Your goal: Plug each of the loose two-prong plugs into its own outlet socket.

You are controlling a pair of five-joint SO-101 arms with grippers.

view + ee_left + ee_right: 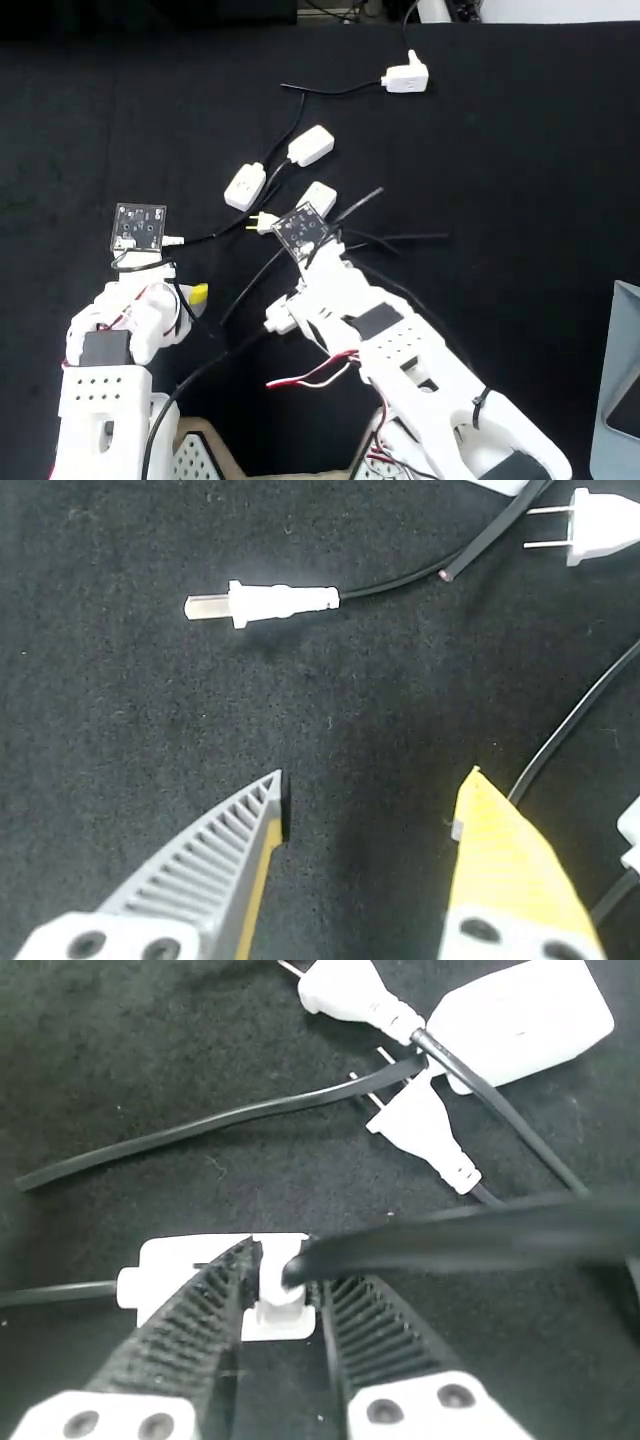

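Left gripper (377,776) hangs spread and empty over the black cloth (110,730), with 1 loose plug (262,604) lying flat just beyond its tips. To the right, the right gripper (283,1260) pinches a corded plug (278,1292) right at a socket (172,1258); seated or not, hard to tell. Farther off, 2 spare plugs lie just beside a far socket (520,1020).

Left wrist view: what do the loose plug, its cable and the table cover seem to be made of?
Loose plug: white moulded plastic body, smooth and slightly glossy, with a greyish prong at its tip that looks like metal.
Cable: smooth black sheath, probably rubber or soft plastic.
Table cover: black cloth, perhaps felt, matt, with pale lint specks on it.
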